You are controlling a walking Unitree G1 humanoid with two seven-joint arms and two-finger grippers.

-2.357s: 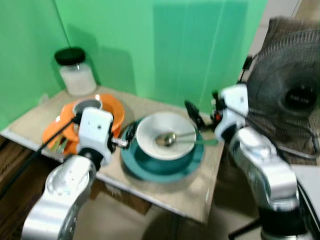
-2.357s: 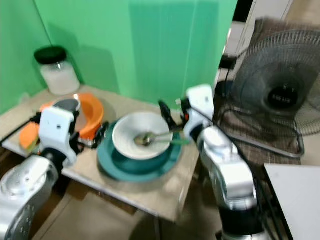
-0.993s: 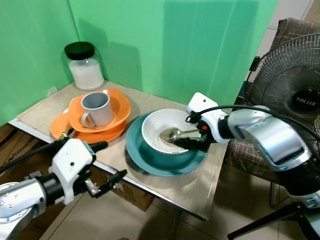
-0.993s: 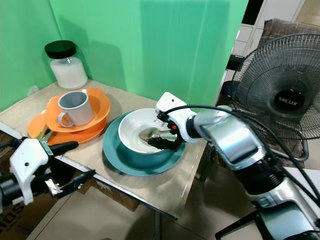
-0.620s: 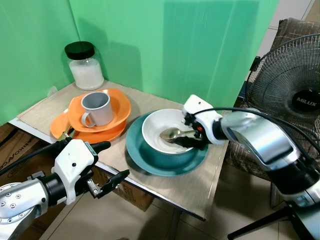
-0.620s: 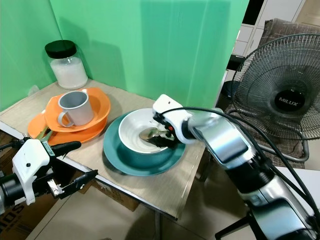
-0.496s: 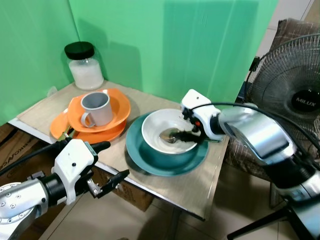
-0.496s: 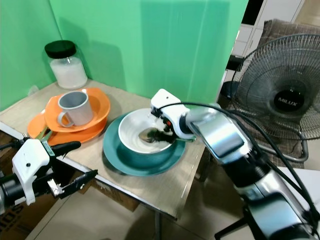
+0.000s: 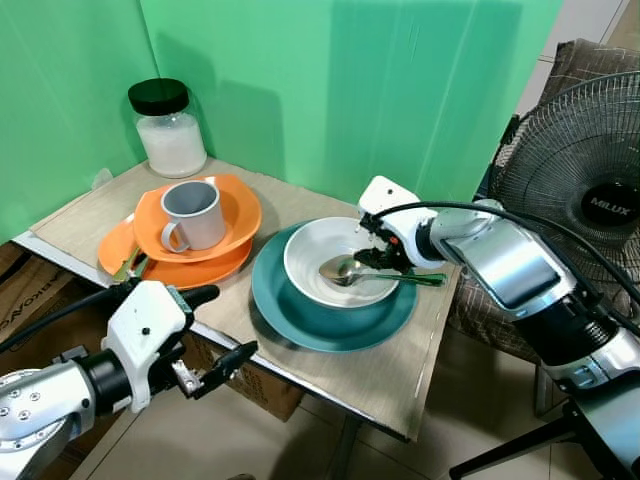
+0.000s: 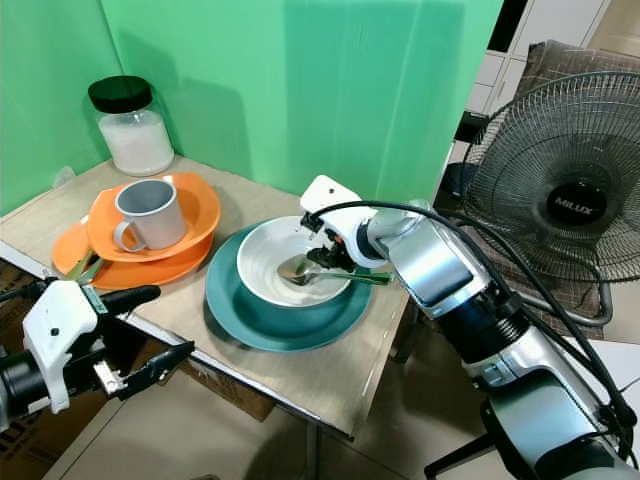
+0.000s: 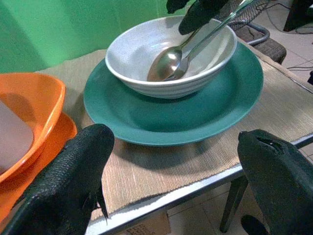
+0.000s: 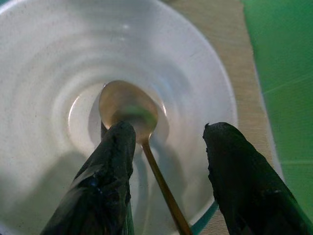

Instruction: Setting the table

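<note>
A white bowl (image 9: 305, 262) sits on a teal plate (image 9: 300, 325) near the table's right end. In the bowl lies a metal spoon (image 9: 338, 270) whose green handle sticks out over the right rim. My right gripper (image 9: 376, 259) hovers at the bowl's far-right rim. It is open; in the right wrist view its fingers (image 12: 110, 181) straddle the spoon (image 12: 129, 110) without touching it. My left gripper (image 9: 222, 326) is open and empty, low in front of the table's near edge, pointing at the teal plate (image 11: 171, 110).
Two stacked orange plates (image 9: 215, 255) hold a grey mug (image 9: 192, 214) at the table's left end. A black-lidded jar (image 9: 167, 130) stands in the back-left corner by the green wall. A floor fan (image 9: 590, 190) stands right of the table.
My right gripper has come down to the bowl's far-right rim. The left arm has dropped a little since the earliest frame.
</note>
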